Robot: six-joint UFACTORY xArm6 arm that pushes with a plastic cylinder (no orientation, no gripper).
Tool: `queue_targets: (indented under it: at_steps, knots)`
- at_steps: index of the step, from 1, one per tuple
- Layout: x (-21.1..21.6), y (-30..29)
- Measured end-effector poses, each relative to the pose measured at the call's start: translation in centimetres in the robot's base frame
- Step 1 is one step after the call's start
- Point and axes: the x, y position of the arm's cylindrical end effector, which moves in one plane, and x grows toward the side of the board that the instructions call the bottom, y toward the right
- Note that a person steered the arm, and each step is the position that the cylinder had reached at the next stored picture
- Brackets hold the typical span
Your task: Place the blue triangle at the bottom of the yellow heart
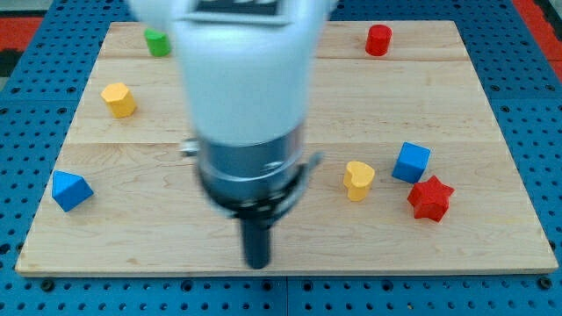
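Pictured: tip (pixel 257 263) resting low on the wooden surface (pixel 290 241), near the view's bottom edge and a little left of centre, under the blurred white and grey bulk of the arm. No jaws fitted on this rig, only a straight dark rod, so nothing open, closed or gripping. Blue triangle (pixel 70 190) sat far out at the view's left edge, well apart from the tip, to its left and slightly higher. Yellow heart (pixel 358 179) stood on the other side, right of the tip and above it, with clear wood below it. Tip thus lay between the two, closer to the heart than to the triangle. Judged from that layout: triangle needing a long push toward the view's right, which calls for contact on its far left face, so a trip round behind it looked likely before any shove. Not yet begun, by the look of things, since triangle and heart were well apart. Just right of the heart, a blue cube (pixel 411 162) and a red star (pixel 429 198), near enough to be a hazard for an overshooting push. Elsewhere, out of the way: a second yellow block (pixel 118 99) at upper left, a green block (pixel 157 41) and a red cylinder (pixel 378 40) along the top.
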Motion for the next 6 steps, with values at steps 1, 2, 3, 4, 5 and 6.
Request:
queue_targets:
  at_steps: [1,2,3,4,5,6]
  knots:
    - [-0.1,-10.1]
    - [-2.9,-18.9]
    - [-6.9,-24.8]
    - [-9.2,-23.9]
    - [-9.4,-17.0]
    - [-9.0,-10.9]
